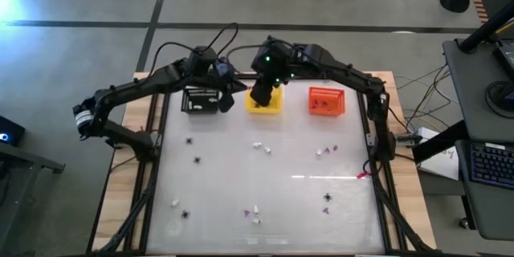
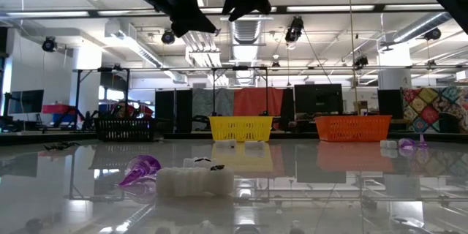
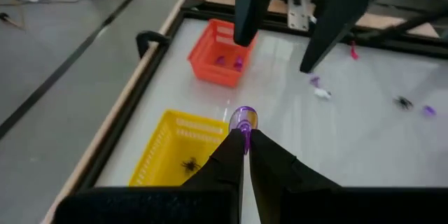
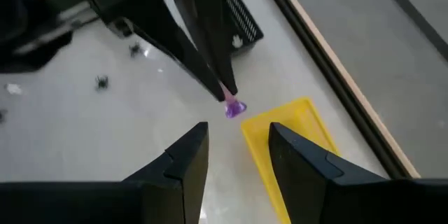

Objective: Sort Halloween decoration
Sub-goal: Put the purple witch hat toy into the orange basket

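Beside the yellow basket (image 3: 171,155), the left gripper (image 3: 244,138) pinches a purple trinket (image 3: 243,120), probably light and stiff, by its narrow stem; the right gripper (image 4: 236,147) gapes empty nearby.

Far edge: black basket (image 1: 201,99), yellow basket (image 1: 264,102) and orange basket (image 1: 326,101) stand in a row, with gaps of bare worktop (image 1: 233,173) between them.
Above yellow basket: crowded; the left gripper (image 1: 234,85), fingers pinched on a purple bit (image 3: 243,119), and the right gripper (image 1: 263,95), fingers parted, hang close together.
Orange basket: open from above.
Middle of worktop: wide bare stretches between scattered trinkets, a white bit (image 1: 258,145) among them.
Near edge: a white lump (image 2: 194,180) and a purple cone (image 2: 140,170) lie low.
Sides: dark frame rails (image 1: 149,140) border the worktop.
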Robot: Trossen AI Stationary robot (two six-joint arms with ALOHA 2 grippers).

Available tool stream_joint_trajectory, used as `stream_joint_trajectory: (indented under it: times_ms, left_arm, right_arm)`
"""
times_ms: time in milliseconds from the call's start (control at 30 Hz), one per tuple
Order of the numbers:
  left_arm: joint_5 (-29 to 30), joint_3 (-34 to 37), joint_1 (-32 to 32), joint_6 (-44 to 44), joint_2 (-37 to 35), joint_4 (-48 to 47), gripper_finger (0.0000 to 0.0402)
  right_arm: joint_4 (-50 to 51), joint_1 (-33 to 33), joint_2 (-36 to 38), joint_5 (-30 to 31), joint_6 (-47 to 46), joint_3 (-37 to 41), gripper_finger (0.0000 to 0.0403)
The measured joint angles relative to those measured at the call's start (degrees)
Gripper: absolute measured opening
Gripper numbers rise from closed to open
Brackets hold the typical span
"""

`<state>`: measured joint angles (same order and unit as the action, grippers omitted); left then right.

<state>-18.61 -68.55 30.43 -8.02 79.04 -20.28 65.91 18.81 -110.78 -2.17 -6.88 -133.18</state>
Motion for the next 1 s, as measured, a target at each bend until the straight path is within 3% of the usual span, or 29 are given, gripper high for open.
stream_joint_trajectory:
  times_ms: [467, 1000]
  left_arm:
    - [-2.0, 0.0, 5.2, 2.0, 1.9, 5.0, 0.0]
    - [-8.6, 0.0, 7.9, 3.2, 2.0, 6.9, 0.0]
  right_arm:
    - [-13.7, 8.4, 0.0, -11.6, -3.8, 9.7, 0.0148]
    - [-20.8, 8.3, 0.0, -13.7, -4.1, 11.8, 0.0151]
